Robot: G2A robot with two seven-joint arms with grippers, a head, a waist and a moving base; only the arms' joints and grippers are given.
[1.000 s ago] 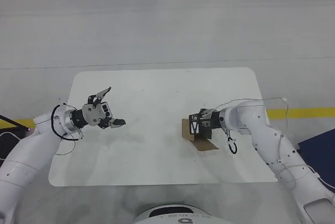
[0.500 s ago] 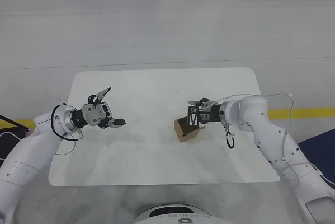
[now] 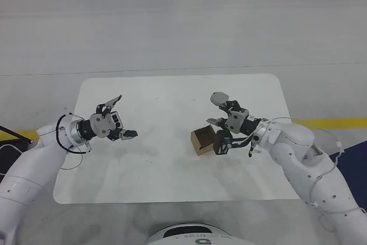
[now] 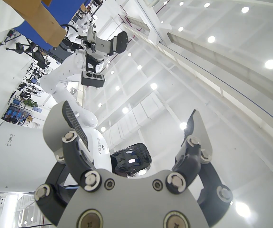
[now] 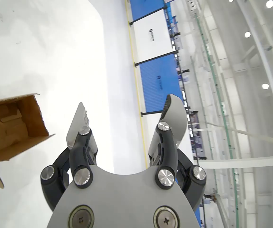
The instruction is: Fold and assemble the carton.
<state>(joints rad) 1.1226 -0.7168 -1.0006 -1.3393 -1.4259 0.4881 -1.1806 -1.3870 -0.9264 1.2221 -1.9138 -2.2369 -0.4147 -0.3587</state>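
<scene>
- Right of centre on the table (image 3: 165, 177), we've got the carton (image 3: 201, 140), a small brown box sitting on the white top.
- Through the right wrist view we're looking straight into its open mouth: folded tabs lie locked together at the bottom inside, and one flap juts out from an edge.
- We find the right gripper (image 3: 215, 109) just beside the carton, on its far-right side, with a clear gap between the two.
- Its jaws are spread wide, and we see nothing between them.
- Over on the left, the left gripper (image 3: 123, 116) hangs above the table's left part, well apart from the carton.
- Those jaws are spread wide too, empty, and we can make out the ribbed pads (image 4: 75, 122) facing each other.
- From the left wrist view we catch the carton's plain brown outside, with the right arm beyond it.
- Off the table's right edge, we spot a yellow line (image 3: 336, 123) running along the grey floor.
</scene>
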